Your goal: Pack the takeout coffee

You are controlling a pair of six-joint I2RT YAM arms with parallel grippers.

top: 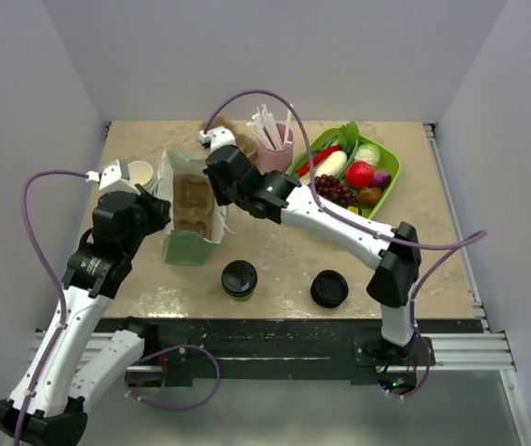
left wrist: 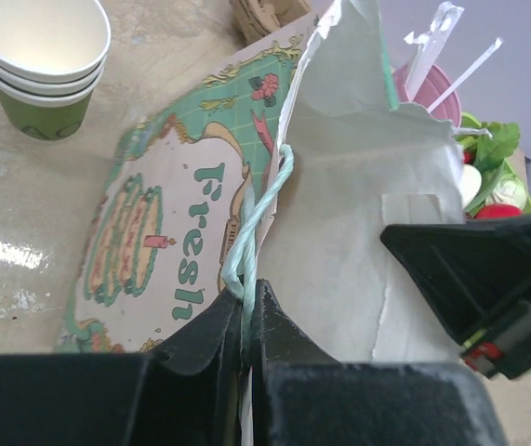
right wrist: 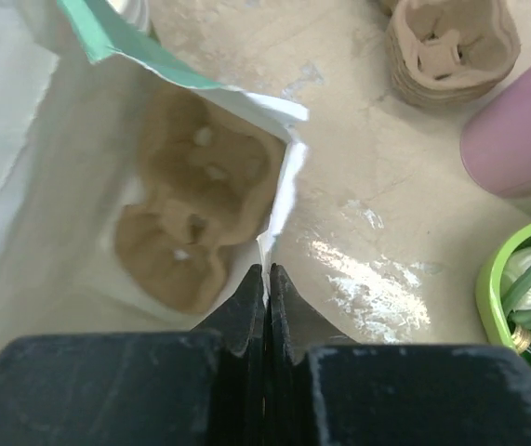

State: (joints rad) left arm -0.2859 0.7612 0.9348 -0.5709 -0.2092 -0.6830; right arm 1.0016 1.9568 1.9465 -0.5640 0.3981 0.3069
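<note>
The takeout coffee (top: 239,278), a small greenish cup with a black lid, stands near the table's front edge, apart from both grippers. Behind it stands an open green-and-white paper bag (top: 191,218) with a brown cup carrier (right wrist: 195,204) on its floor. At the bag's left side, my left gripper (left wrist: 246,293) is shut on the pale green twisted handle (left wrist: 263,209). My right gripper (right wrist: 267,271) is shut on the thin white rim of the bag's right wall (right wrist: 284,200). In the top view the right gripper (top: 217,181) is at the bag's far right corner.
A low stack of black lids (top: 329,288) lies right of the coffee. White lidless cups (left wrist: 42,56) stand far left. Spare carriers (right wrist: 451,46), a pink cup of straws (top: 274,149) and a green tray (top: 388,190) of vegetables stand at the back.
</note>
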